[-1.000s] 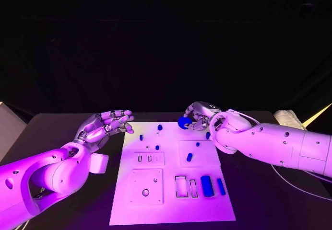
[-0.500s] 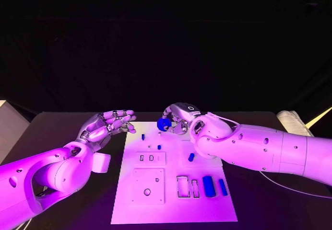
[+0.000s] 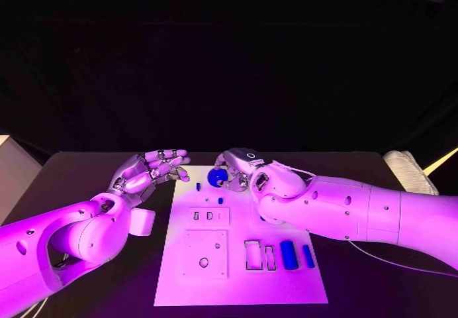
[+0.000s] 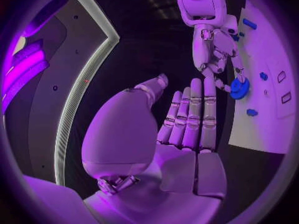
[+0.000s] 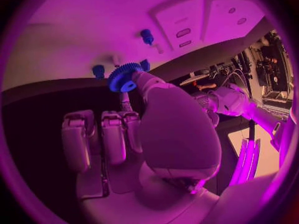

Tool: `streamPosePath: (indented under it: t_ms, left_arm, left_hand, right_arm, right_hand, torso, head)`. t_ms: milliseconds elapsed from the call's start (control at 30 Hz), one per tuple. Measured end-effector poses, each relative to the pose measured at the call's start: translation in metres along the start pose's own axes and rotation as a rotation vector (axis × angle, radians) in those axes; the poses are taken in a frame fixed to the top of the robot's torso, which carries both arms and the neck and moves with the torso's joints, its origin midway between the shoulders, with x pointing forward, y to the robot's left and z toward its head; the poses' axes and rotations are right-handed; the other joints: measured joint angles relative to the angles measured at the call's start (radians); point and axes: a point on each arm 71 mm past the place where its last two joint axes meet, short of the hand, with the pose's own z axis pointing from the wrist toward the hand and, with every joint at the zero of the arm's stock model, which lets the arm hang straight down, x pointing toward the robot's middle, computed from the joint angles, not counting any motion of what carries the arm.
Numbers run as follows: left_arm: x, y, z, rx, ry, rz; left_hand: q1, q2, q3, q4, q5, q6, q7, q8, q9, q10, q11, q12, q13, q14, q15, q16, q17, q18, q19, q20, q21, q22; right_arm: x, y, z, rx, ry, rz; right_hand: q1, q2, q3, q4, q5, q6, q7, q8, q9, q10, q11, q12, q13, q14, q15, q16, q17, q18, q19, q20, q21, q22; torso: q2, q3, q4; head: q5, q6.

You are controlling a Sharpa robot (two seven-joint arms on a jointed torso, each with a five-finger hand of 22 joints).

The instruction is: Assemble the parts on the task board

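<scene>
The white task board (image 3: 239, 278) lies in the middle of the black table. My right hand (image 3: 241, 168) hovers over the middle of the board's far end and pinches a blue toothed gear (image 3: 218, 176) between thumb and a finger; the gear also shows in the right wrist view (image 5: 123, 77) and the left wrist view (image 4: 239, 88). My left hand (image 3: 151, 170) is raised just left of the board's far end, fingers extended, holding nothing. Two small blue pegs (image 3: 198, 187) (image 3: 220, 200) stand near the gear. Two long blue parts (image 3: 288, 255) (image 3: 307, 256) lie at the board's near right.
A small white box (image 3: 140, 223) is part of my left wrist. A pale bundle (image 3: 408, 169) lies at the table's far right. My right forearm (image 3: 363, 212) crosses the board's right side.
My right hand has carried the gear leftward across the board's far end, ending close to my left hand. The left hand has hardly moved.
</scene>
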Motion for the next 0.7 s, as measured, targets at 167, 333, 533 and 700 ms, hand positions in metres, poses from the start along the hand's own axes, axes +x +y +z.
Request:
streamPosePath:
  t_ms: [167, 333, 533, 700]
  left_arm:
    - [0.000, 0.000, 0.000, 0.000, 0.000, 0.000]
    - [0.000, 0.000, 0.000, -0.001, 0.000, 0.000]
    - [-0.001, 0.000, 0.000, -0.001, -0.001, 0.001]
    - [-0.001, 0.000, 0.000, -0.001, -0.001, 0.001]
  left_hand:
    - [0.000, 0.000, 0.000, 0.000, 0.000, 0.000, 0.000, 0.000, 0.000, 0.000, 0.000, 0.000, 0.000, 0.000, 0.000, 0.000, 0.000, 0.000, 0.000, 0.000, 0.000, 0.000]
    - [0.000, 0.000, 0.000, 0.000, 0.000, 0.000, 0.000, 0.000, 0.000, 0.000, 0.000, 0.000, 0.000, 0.000, 0.000, 0.000, 0.000, 0.000, 0.000, 0.000, 0.000, 0.000]
    - [0.000, 0.000, 0.000, 0.000, 0.000, 0.000, 0.000, 0.000, 0.000, 0.000, 0.000, 0.000, 0.000, 0.000, 0.000, 0.000, 0.000, 0.000, 0.000, 0.000, 0.000, 0.000]
    - [0.000, 0.000, 0.000, 0.000, 0.000, 0.000, 0.000, 0.000, 0.000, 0.000, 0.000, 0.000, 0.000, 0.000, 0.000, 0.000, 0.000, 0.000, 0.000, 0.000, 0.000, 0.000]
  right_arm:
    - [0.005, -0.002, 0.000, 0.008, 0.018, -0.010]
    - [0.009, -0.004, 0.001, 0.019, 0.036, -0.021]
    - [0.010, -0.006, 0.002, 0.032, 0.049, -0.034]
    - [0.011, -0.009, 0.002, 0.046, 0.055, -0.044]
  right_hand:
    - [0.000, 0.000, 0.000, 0.000, 0.000, 0.000, 0.000, 0.000, 0.000, 0.000, 0.000, 0.000, 0.000, 0.000, 0.000, 0.000, 0.000, 0.000, 0.000, 0.000, 0.000, 0.000]
    - [-0.004, -0.004, 0.008, -0.003, -0.002, 0.000, 0.000, 0.000, 0.000, 0.000, 0.000, 0.000, 0.000, 0.000, 0.000, 0.000, 0.000, 0.000, 0.000, 0.000, 0.000, 0.000]
    - [-0.010, -0.010, 0.008, -0.003, -0.002, 0.000, 0.000, 0.000, 0.001, 0.000, 0.000, 0.000, 0.000, 0.000, 0.000, 0.000, 0.000, 0.000, 0.000, 0.000, 0.000, 0.000]
    - [-0.010, -0.010, 0.008, -0.003, -0.002, 0.000, 0.000, -0.001, 0.001, 0.000, 0.000, 0.000, 0.000, 0.000, 0.000, 0.000, 0.000, 0.000, 0.000, 0.000, 0.000, 0.000]
  torso:
    - [0.000, 0.0007, -0.0012]
    - [-0.001, 0.0015, -0.0012]
    - [-0.002, 0.0015, -0.0012]
    - [-0.002, 0.0021, -0.0024]
  head:
    - [0.002, -0.003]
    - [0.002, -0.006]
    - [0.002, -0.007]
    - [0.003, -0.007]
